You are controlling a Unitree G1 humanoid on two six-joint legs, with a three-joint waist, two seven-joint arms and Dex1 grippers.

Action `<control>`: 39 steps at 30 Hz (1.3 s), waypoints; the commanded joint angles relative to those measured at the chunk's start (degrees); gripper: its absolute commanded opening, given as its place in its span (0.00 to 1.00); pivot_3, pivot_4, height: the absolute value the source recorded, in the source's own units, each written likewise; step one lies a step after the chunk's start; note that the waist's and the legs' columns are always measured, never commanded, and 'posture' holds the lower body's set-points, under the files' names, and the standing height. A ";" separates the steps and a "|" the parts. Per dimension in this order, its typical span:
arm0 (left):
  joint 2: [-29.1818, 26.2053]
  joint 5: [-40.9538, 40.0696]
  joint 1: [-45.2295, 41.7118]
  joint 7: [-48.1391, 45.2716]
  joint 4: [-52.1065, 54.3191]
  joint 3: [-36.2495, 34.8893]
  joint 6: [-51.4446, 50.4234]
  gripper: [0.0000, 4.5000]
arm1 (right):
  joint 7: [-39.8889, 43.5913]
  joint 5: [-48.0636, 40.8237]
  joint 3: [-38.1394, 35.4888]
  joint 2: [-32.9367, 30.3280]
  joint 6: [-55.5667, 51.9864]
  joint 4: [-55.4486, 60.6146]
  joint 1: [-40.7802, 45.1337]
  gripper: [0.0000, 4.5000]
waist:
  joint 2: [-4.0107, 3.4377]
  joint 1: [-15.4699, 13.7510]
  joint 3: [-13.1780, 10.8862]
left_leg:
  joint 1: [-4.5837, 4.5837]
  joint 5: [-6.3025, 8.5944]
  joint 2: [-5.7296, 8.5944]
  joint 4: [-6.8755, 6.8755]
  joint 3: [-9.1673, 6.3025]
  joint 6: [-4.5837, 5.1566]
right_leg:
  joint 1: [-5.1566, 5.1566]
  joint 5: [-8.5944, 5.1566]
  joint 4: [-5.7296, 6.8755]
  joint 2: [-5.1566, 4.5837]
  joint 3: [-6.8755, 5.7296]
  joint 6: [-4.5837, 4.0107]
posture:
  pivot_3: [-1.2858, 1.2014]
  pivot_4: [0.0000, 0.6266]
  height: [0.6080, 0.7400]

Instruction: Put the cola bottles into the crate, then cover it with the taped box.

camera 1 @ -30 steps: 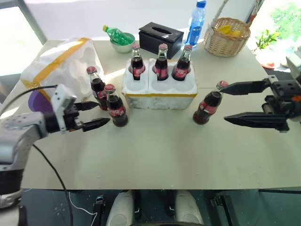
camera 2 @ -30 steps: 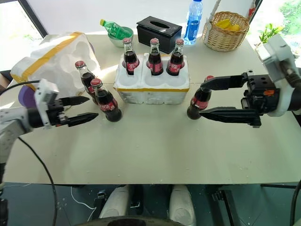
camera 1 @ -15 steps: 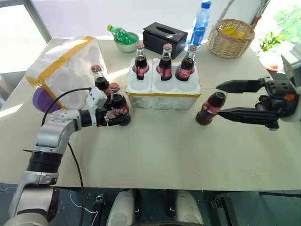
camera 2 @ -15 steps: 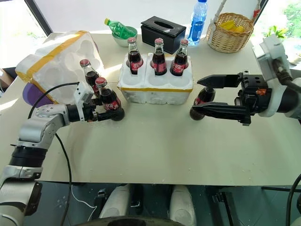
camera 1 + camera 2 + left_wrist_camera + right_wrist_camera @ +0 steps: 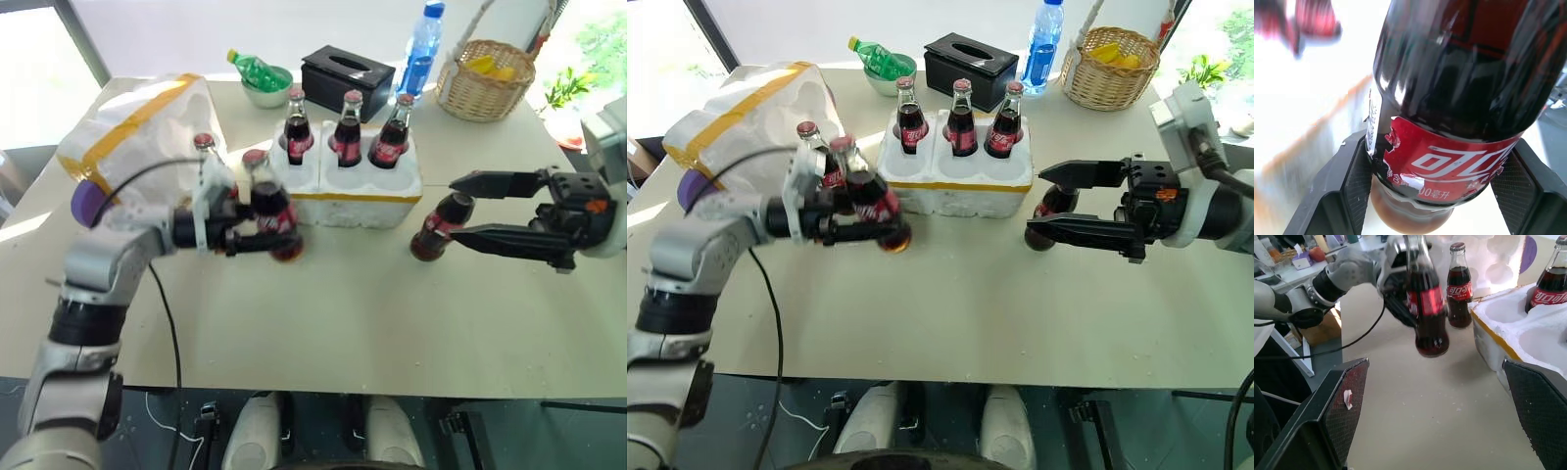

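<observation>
Three cola bottles [image 5: 347, 127] sit in the crate [image 5: 348, 186]. The left claw [image 5: 865, 223] grips a fourth (lifted off the bench); the right claw [image 5: 1050, 203] gapes wide and empty, and the taped box [image 5: 137, 137] waits.

head pair looks down over table [image 5: 343, 323]; wrist cameras sit close (sharing lifted bottle [image 5: 1427, 308]).

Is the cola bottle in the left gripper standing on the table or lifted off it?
Lifted. The cola bottle hangs clear of the table in the left gripper.

Glossy glass cola bottles [image 5: 272, 201]; matt white styrofoam crate [image 5: 355, 179].
</observation>
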State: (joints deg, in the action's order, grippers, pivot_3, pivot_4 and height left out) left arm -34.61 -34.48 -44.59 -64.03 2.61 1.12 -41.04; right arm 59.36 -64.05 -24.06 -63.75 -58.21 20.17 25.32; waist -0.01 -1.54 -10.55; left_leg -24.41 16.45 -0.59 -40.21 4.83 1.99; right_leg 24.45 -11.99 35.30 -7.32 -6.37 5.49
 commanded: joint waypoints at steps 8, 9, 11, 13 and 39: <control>18.40 11.39 -19.95 26.06 -16.63 0.52 4.30 0.62 | -5.28 -1.84 -6.09 1.39 1.19 3.92 -3.20 1.00 | 0.05 -0.58 -0.02 | 0.02 0.01 -0.01 -0.02 0.01 0.05 | -0.03 0.03 -0.05 0.08 0.03 0.05 | 0.52 0.24 1.00; 19.71 12.74 -20.54 28.18 -18.28 0.77 4.50 0.62 | -5.99 -1.80 -6.42 1.62 1.29 4.25 -3.52 1.00 | 0.05 -0.53 -0.02 | 0.03 0.01 -0.01 -0.01 0.01 0.05 | -0.03 0.03 -0.05 0.08 0.04 0.05 | 0.52 0.24 1.00; 21.95 15.52 -20.96 31.31 -21.34 1.70 6.20 0.62 | -7.46 -1.78 -6.93 2.16 1.44 4.75 -4.02 1.00 | 0.06 -0.63 -0.03 | 0.02 0.01 -0.02 0.00 0.01 0.06 | -0.02 0.03 -0.07 0.10 0.05 0.05 | 0.52 0.24 1.00; 23.72 16.50 -21.00 31.83 -23.56 2.21 6.72 0.62 | -8.65 -1.90 -7.29 2.49 1.47 4.90 -4.43 1.00 | 0.09 -0.68 -0.05 | 0.00 0.01 -0.03 0.01 0.01 0.06 | 0.00 0.03 -0.08 0.10 0.04 0.05 | 0.52 0.24 1.00; 26.99 25.40 -23.26 25.85 -43.50 4.90 9.88 1.00 | -14.10 4.31 -3.47 5.25 6.84 4.28 -6.15 1.00 | 0.15 -0.40 -0.07 | 0.05 0.19 -0.08 -0.02 0.02 0.37 | 0.00 0.08 -0.04 0.09 0.04 -0.02 | 0.52 0.24 1.00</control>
State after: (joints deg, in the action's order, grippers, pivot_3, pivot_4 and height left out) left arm -6.53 -8.37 -69.08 -37.10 -43.33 7.16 -29.80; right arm 45.39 -59.64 -27.16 -58.80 -52.38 23.49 18.34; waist 0.15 -1.94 -10.63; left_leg -24.34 16.65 -0.69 -40.22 4.85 2.37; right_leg 24.45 -11.91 35.26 -7.22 -6.33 5.46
